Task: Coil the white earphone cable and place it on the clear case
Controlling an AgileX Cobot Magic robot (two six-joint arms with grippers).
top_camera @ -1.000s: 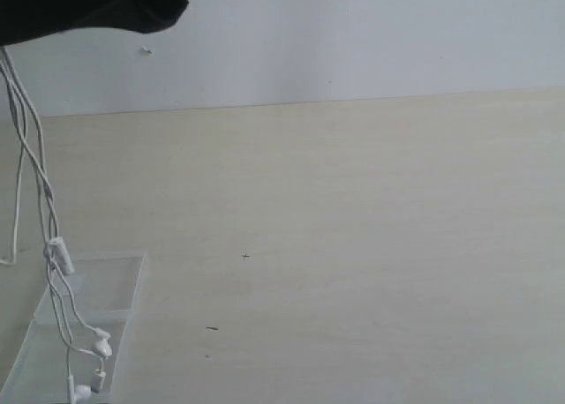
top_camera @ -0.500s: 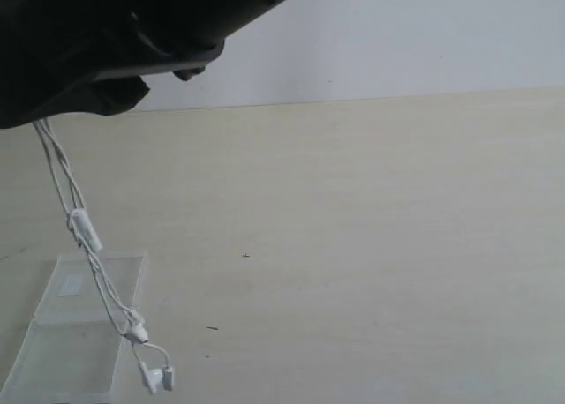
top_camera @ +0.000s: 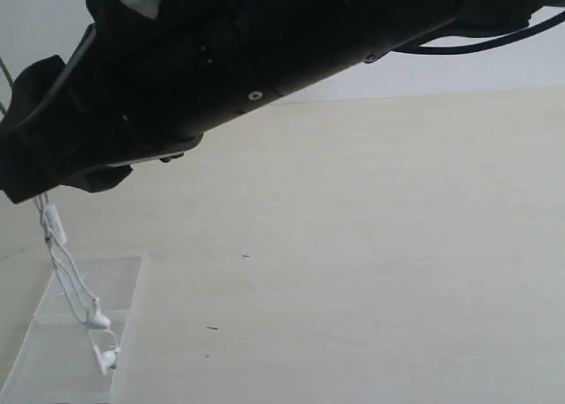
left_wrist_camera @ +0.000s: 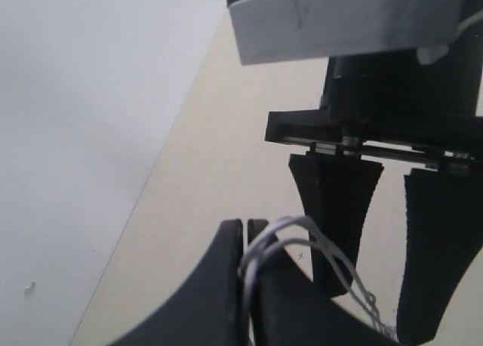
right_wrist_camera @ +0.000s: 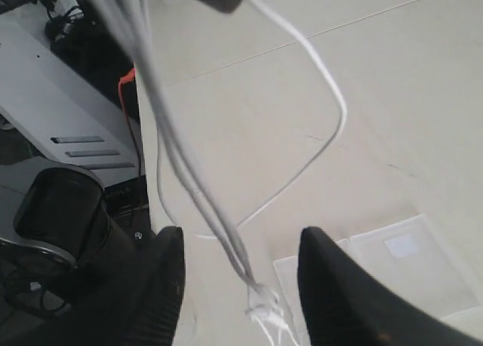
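Note:
The white earphone cable (left_wrist_camera: pixel 302 233) is pinched in my left gripper (left_wrist_camera: pixel 247 240), which is shut on several looped strands. From there the cable (top_camera: pixel 66 267) hangs down, and its earbuds (top_camera: pixel 99 317) dangle just over the clear case (top_camera: pixel 124 285) at the lower left of the table. My right arm (top_camera: pixel 229 60) reaches across to the left. Its right gripper (right_wrist_camera: pixel 241 285) is open, with the hanging strands (right_wrist_camera: pixel 219 225) passing between its fingers (right_wrist_camera: pixel 162 285) without touching them. The case (right_wrist_camera: pixel 438 285), with its white sticker (right_wrist_camera: pixel 400 245), lies below.
The pale wooden table (top_camera: pixel 371 245) stretches right of the case, against a white wall (top_camera: pixel 494 69). Beyond the table edge, the right wrist view shows a grey stand (right_wrist_camera: pixel 53 119) and black equipment (right_wrist_camera: pixel 60 217).
My right arm has swung down into the exterior view, covering its upper half. The hanging cable has swayed right and back, and its earbuds are over the case again.

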